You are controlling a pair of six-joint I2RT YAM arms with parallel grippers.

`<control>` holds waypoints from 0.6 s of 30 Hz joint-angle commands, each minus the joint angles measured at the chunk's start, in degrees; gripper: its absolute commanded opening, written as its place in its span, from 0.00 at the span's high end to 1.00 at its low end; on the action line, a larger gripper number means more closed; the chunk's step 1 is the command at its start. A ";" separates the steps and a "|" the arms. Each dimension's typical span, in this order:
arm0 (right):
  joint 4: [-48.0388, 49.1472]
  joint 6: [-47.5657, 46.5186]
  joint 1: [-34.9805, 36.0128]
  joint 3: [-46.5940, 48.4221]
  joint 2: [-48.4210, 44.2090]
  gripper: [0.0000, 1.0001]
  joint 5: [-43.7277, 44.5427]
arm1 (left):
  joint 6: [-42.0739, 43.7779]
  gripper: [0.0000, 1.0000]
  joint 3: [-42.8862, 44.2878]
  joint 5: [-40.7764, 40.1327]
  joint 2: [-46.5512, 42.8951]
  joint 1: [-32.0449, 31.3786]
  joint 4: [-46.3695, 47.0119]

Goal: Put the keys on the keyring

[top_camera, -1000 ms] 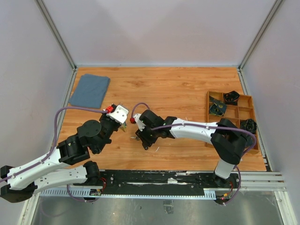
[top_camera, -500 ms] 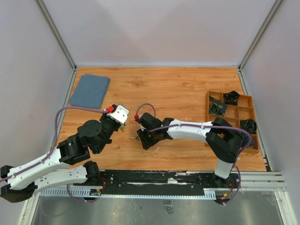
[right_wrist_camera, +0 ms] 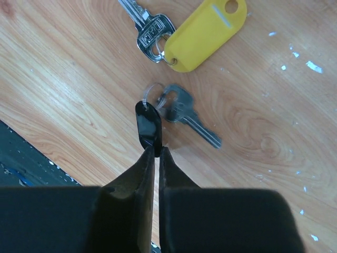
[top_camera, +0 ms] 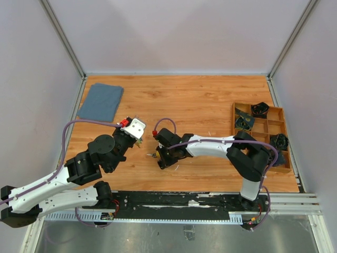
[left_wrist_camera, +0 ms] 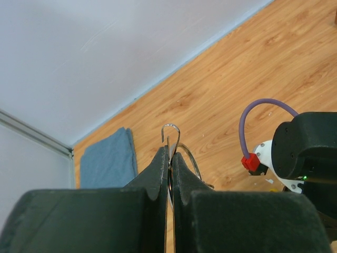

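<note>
My left gripper (left_wrist_camera: 171, 150) is shut on the keyring (left_wrist_camera: 171, 132), a thin silver wire loop that sticks out past the fingertips, above the table. In the top view it (top_camera: 138, 138) sits left of centre. My right gripper (right_wrist_camera: 155, 152) is shut on the end of a dark plastic tag (right_wrist_camera: 148, 122), which stands on edge. A small ring joins the tag to a silver key (right_wrist_camera: 184, 112) lying on the wood. Just beyond lies a yellow tag (right_wrist_camera: 205, 31) with another silver key (right_wrist_camera: 150, 29). In the top view the right gripper (top_camera: 157, 155) is low over the table, right of the left one.
A folded blue cloth (top_camera: 101, 101) lies at the back left. A wooden compartment tray (top_camera: 267, 120) with black items stands at the right edge. The right arm's wrist (left_wrist_camera: 305, 153) fills the right side of the left wrist view.
The right gripper has shifted a little toward the near edge, lower over the keys. The left arm has barely moved.
</note>
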 commanded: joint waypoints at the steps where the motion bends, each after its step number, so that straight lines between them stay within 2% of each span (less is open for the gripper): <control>1: 1.56 0.99 0.86 -2.27 -0.54 0.99 1.07 | 0.14 1.00 1.39 -0.11 -0.40 0.36 2.57; 10: -6.80 -9.83 -2.75 -5.60 -8.88 0.99 4.09 | 0.27 0.99 0.79 0.06 -0.58 0.29 2.92; 18: -26.94 -18.98 -6.70 -1.46 -8.44 0.99 7.51 | 0.29 0.99 0.20 0.32 -0.33 0.33 3.63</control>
